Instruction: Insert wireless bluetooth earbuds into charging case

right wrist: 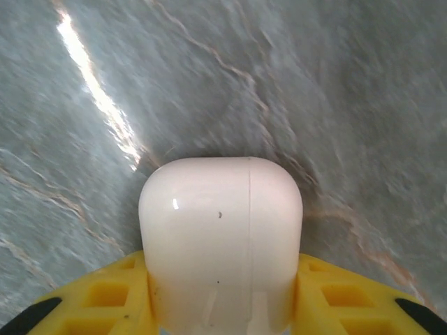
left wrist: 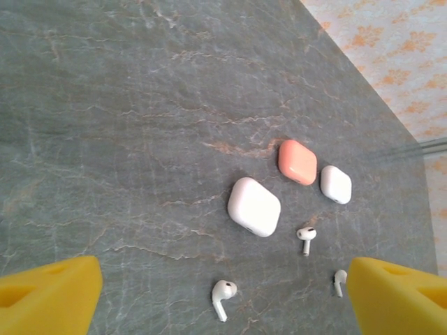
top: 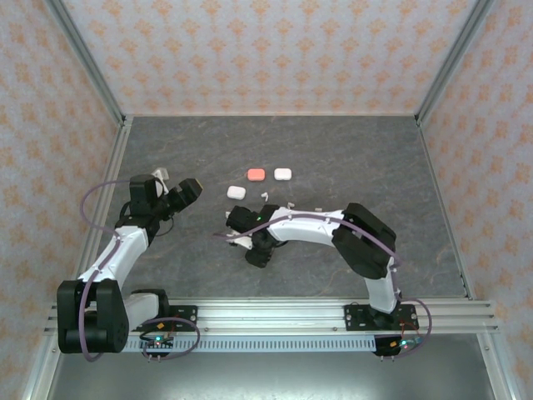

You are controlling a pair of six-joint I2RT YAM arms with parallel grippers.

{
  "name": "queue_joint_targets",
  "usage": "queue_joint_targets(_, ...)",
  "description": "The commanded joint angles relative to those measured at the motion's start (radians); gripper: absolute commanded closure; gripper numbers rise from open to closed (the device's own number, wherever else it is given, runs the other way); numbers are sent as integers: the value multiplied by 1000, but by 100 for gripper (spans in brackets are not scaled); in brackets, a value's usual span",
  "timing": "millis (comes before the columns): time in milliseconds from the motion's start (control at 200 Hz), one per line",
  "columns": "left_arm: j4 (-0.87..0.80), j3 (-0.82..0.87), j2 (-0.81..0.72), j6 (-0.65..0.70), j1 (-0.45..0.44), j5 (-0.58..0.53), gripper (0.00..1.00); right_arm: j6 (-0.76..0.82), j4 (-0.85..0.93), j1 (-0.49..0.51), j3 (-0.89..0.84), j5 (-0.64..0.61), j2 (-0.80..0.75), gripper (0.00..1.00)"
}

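Earbuds [left wrist: 222,296] are lying loose on the grey tabletop [left wrist: 105,139] near three closed cases [left wrist: 253,206], while the right gripper [right wrist: 222,293] is clamping a separate white charging case [right wrist: 222,216] and the left gripper [left wrist: 223,276] is hanging wide open, empty, so that slick rounded shell is probably risking squirting free from the pinch.

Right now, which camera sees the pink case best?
The left wrist view: the pink case is big, sharp and whole there. In the top view the pink case is just a tiny far blob. The right wrist view is pointed at a white case instead.
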State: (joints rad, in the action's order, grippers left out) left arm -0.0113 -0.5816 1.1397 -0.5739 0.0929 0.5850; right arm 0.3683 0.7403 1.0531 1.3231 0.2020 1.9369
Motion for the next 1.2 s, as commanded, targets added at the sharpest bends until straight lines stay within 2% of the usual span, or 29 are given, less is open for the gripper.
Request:
queue_joint_targets(0, -13, -44, 10, 34, 6, 90, 12, 4, -28, -28, -49, -20, -119, 66)
queue_joint_targets(200, -84, -149, 25, 133, -43, 252, 18, 22, -142, -85, -141, -41, -357, 66)
queue_joint_targets(385, -99, -256, 20, 149, -184, 373, 18, 84, -287, -107, -233, -132, -614, 67)
queue_joint_targets(631, -43, -363, 2, 125, -364, 434, 16, 237, -405, -117, -311, -177, -889, 66)
queue_joint_targets(791, -53, -418, 0, 149, -472, 444, 15, 301, -379, -119, -306, -214, -934, 66)
queue_joint_targets(1196, -149, -514, 76, 239, -622, 405, 16, 331, -348, -119, -271, -230, -923, 66)
